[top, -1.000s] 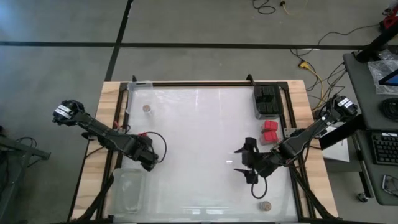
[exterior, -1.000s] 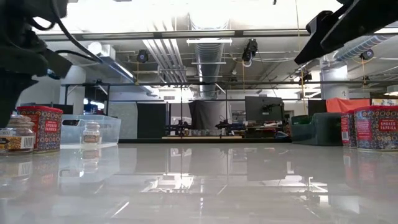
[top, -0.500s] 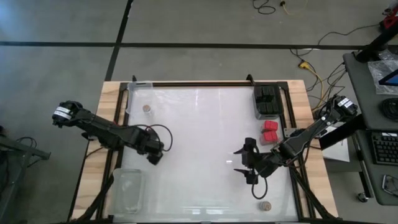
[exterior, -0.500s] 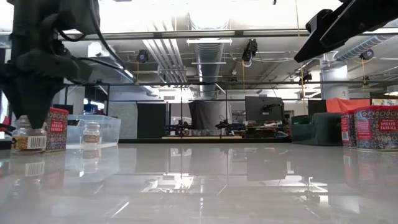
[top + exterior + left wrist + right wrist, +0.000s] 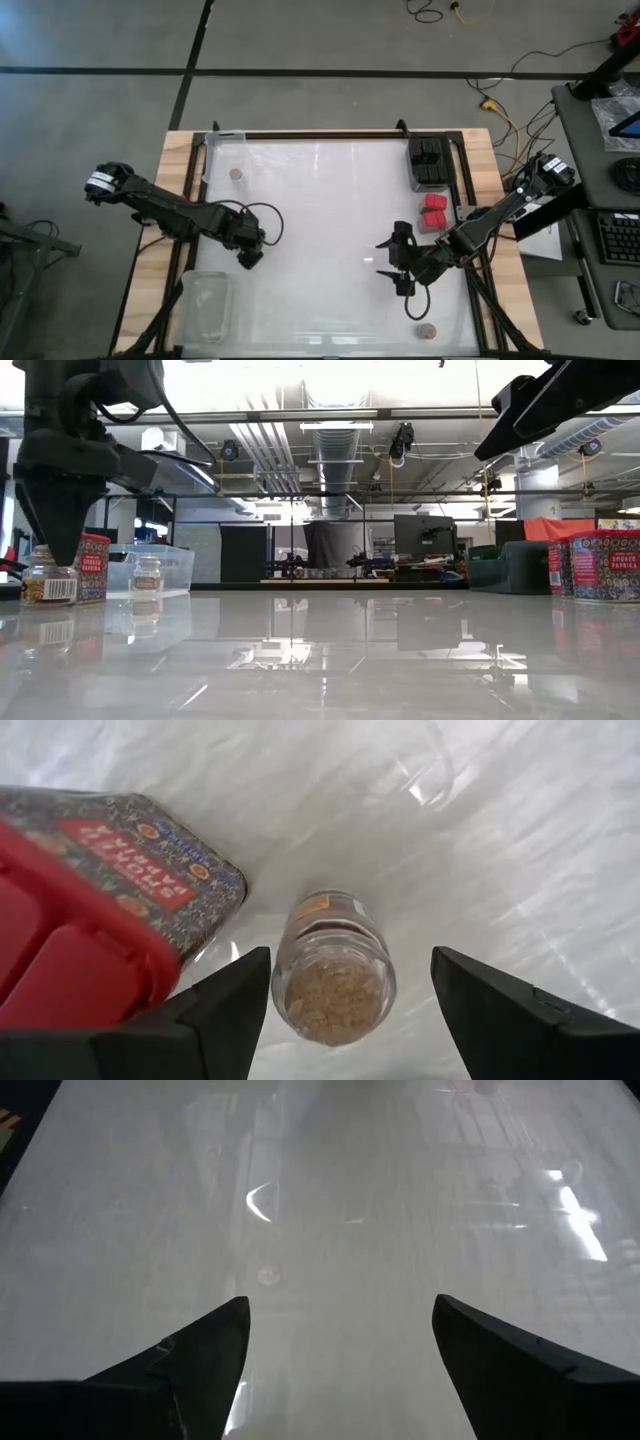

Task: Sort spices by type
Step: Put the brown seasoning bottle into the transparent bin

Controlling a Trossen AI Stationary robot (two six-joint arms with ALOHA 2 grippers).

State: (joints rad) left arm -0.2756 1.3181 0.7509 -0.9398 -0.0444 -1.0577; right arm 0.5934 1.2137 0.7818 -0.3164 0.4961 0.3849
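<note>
A round tan-topped spice jar (image 5: 335,982) stands upright on the white table, right next to a red square-topped tin (image 5: 90,930). My left gripper (image 5: 350,960) hangs open above the jar and points down, one finger on each side of it. In the low view the fingers (image 5: 57,535) end just above the jar (image 5: 48,582). My right gripper (image 5: 395,265) is open over bare table at the right of the middle, with nothing between its fingers (image 5: 340,1300). In the high view my left gripper (image 5: 250,258) hides the jar.
Two red tins (image 5: 432,212) sit at the right. Black boxes fill a tray (image 5: 428,163) at the far right. One jar (image 5: 236,174) stands in a clear tray at the far left. Another jar (image 5: 427,330) is near the front right. An empty clear tray (image 5: 205,305) lies at the front left.
My left gripper has moved toward the table's right edge and rolled about its own axis. It has come over the tan-topped jar, still open. The jar and the red tin have shifted a little to the right.
</note>
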